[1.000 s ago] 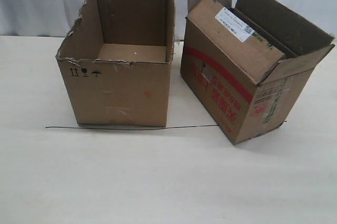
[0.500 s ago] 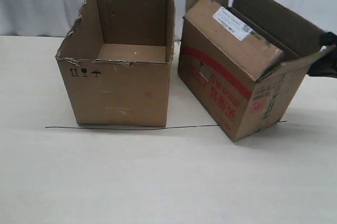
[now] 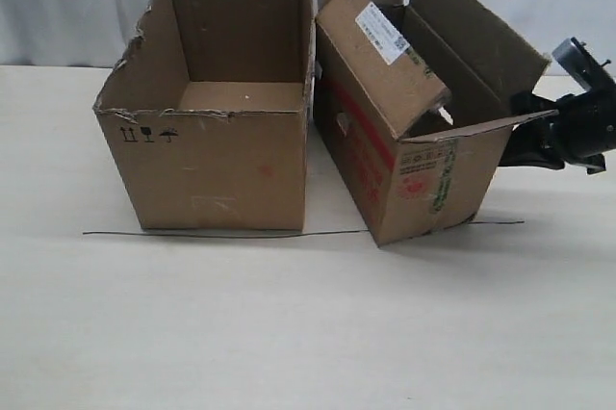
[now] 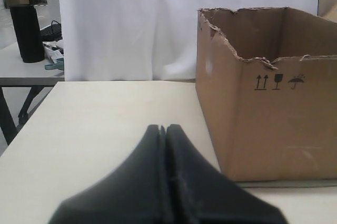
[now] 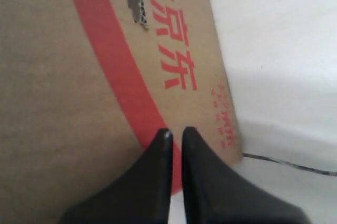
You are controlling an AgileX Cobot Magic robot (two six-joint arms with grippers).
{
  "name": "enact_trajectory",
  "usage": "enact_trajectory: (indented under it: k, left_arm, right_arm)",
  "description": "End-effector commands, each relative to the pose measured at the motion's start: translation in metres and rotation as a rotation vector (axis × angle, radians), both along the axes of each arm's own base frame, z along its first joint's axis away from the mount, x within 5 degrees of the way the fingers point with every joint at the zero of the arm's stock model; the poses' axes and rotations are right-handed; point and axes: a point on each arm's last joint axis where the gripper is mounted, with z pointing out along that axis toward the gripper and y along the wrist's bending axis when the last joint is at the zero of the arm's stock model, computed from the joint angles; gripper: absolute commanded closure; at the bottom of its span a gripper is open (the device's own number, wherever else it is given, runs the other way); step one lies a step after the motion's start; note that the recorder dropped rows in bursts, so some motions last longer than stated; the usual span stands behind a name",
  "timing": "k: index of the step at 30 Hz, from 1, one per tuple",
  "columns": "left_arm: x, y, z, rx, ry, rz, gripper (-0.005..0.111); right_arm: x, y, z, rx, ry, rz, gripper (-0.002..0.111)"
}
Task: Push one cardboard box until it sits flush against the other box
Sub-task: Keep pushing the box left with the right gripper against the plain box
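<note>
Right wrist view: right end effector (image 5: pixel 176 131) closed against the cardboard box (image 5: pixel 63 103). Left end effector (image 4: pixel 164 128) closed near the other box (image 4: pixel 274 129).

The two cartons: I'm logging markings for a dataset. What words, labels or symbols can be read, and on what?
"京东", red, on the cardboard box side.
Small red print beside it: too small to read.
White shipping label on its flap: too small to read.
Green-red print on its end: blurred.
Handling symbols, two up arrows, glass, umbrella, no words: on the other box.
</note>
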Motion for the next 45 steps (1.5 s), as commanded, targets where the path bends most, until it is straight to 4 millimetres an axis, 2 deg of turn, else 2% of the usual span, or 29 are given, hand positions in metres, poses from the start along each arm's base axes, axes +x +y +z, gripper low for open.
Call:
enact_trajectory:
  k: [1, 11, 15, 18, 21, 23, 28, 30, 33, 37, 42, 45]
  left_arm:
    - [0.0, 0.0, 0.0, -0.001, -0.008, 0.002, 0.107]
    - [0.0, 0.0, 0.0, -0.001, -0.012, 0.002, 0.107]
    - [0.0, 0.0, 0.0, -0.001, -0.012, 0.002, 0.107]
    - [0.0, 0.0, 0.0, -0.001, -0.012, 0.002, 0.107]
    - [0.0, 0.0, 0.0, -0.001, -0.012, 0.002, 0.107]
    - [0.0, 0.0, 0.0, -0.001, -0.012, 0.002, 0.107]
    - [0.0, 0.0, 0.0, -0.001, -0.012, 0.002, 0.107]
    - [0.0, 0.0, 0.0, -0.001, -0.007, 0.002, 0.107]
    - [0.0, 0.0, 0.0, 0.001, -0.003, 0.002, 0.107]
    - [0.0, 0.0, 0.0, 0.001, -0.003, 0.002, 0.107]
    - [0.0, 0.0, 0.0, 0.001, -0.006, 0.002, 0.107]
    - [0.0, 0.0, 0.0, 0.001, -0.006, 0.002, 0.107]
  right_arm:
    - [-0.005, 0.006, 0.003, 0.07, 0.037, 0.055, 0.103]
    - [-0.011, 0.014, 0.015, 0.146, 0.065, 0.086, 0.103]
    - [0.018, -0.003, 0.005, -0.023, -0.053, -0.152, 0.103]
    - [0.046, -0.002, -0.021, 0.028, 0.026, -0.136, 0.103]
    - [0.048, 0.003, -0.033, 0.086, 0.09, -0.045, 0.103]
    - [0.047, 0.0, -0.034, 0.071, 0.084, -0.051, 0.103]
    - [0.059, -0.022, -0.023, 0.055, -0.004, -0.21, 0.103]
    - [0.067, -0.026, -0.026, 0.043, -0.033, -0.246, 0.103]
    - [0.074, -0.018, -0.044, 0.062, 0.004, -0.217, 0.103]
    - [0.084, 0.006, -0.064, 0.065, 0.008, -0.127, 0.103]
    - [0.106, 0.017, -0.064, 0.1, -0.052, -0.151, 0.103]
    - [0.108, 0.025, -0.064, 0.203, -0.004, -0.079, 0.103]
